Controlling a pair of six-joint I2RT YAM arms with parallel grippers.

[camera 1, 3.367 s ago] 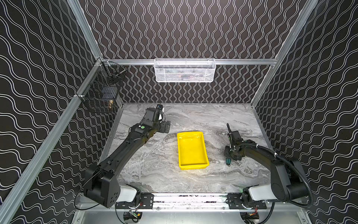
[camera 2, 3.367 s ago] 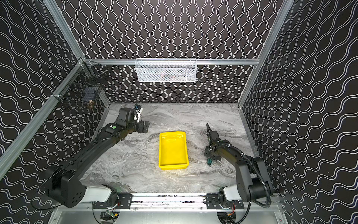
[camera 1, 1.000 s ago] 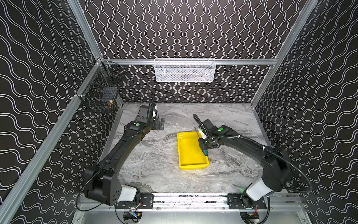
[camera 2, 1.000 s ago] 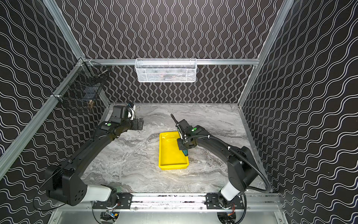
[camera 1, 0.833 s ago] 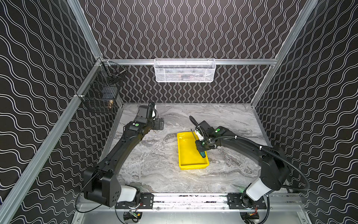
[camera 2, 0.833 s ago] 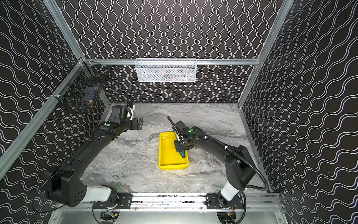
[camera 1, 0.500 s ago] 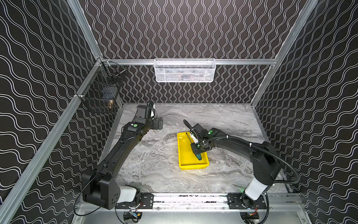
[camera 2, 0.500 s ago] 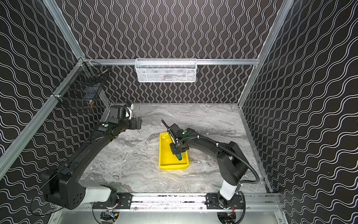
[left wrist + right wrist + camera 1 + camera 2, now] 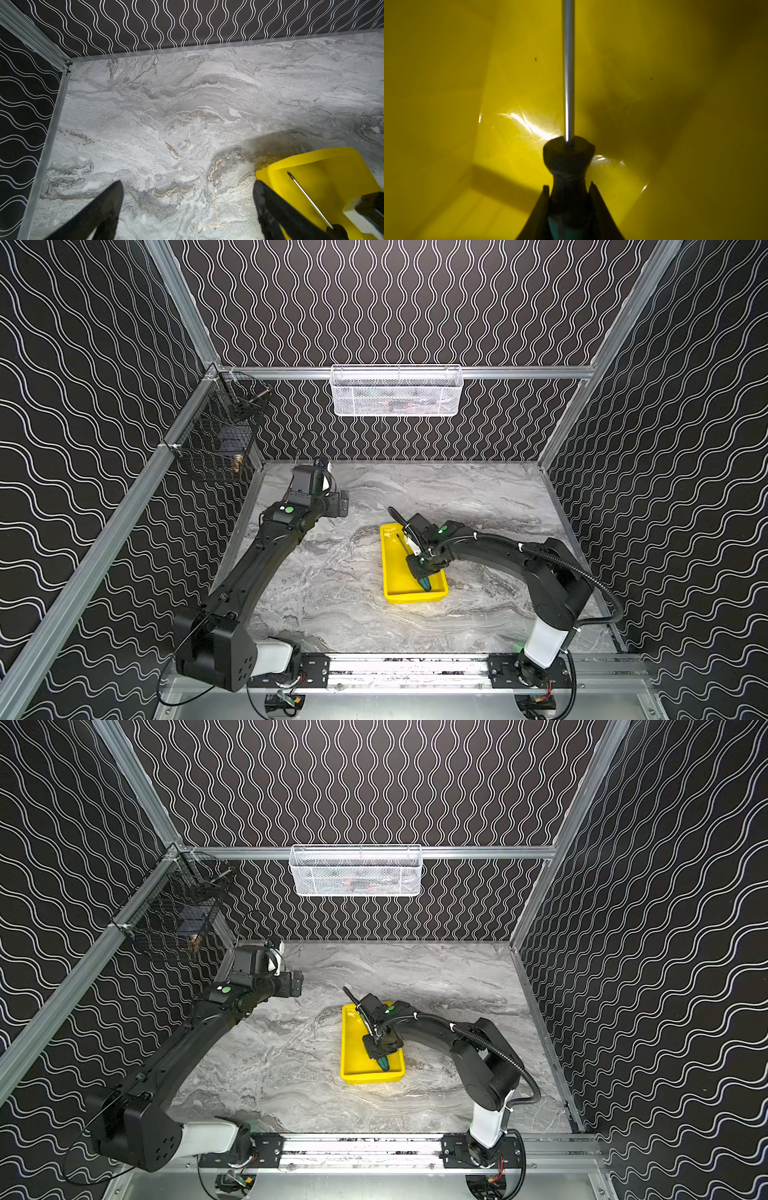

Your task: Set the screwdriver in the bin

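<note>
The yellow bin (image 9: 415, 598) (image 9: 372, 1077) lies on the marble table, a little right of the middle. My right gripper (image 9: 422, 568) (image 9: 380, 1046) (image 9: 569, 185) is low inside the bin, shut on the screwdriver's dark handle (image 9: 569, 162). The screwdriver's green handle end (image 9: 424, 584) (image 9: 383, 1063) pokes out toward the bin's near wall. Its thin shaft (image 9: 401, 541) (image 9: 568, 83) (image 9: 309, 200) points toward the bin's far end, just above the yellow floor (image 9: 508, 145). I cannot tell whether it touches the floor. My left gripper (image 9: 340, 505) (image 9: 295, 982) (image 9: 187, 185) hangs open and empty over bare table at the back left, next to the bin's corner (image 9: 332, 158).
A white mesh basket (image 9: 395, 391) hangs on the back wall rail. A black wire basket (image 9: 216, 439) hangs on the left wall. Patterned walls close in the table on three sides. Metal rails (image 9: 415, 668) run along the front.
My right gripper has carried the screwdriver from the table's right side leftward over the bin and lowered it inside. The left arm has drawn back slightly toward the rear left.
</note>
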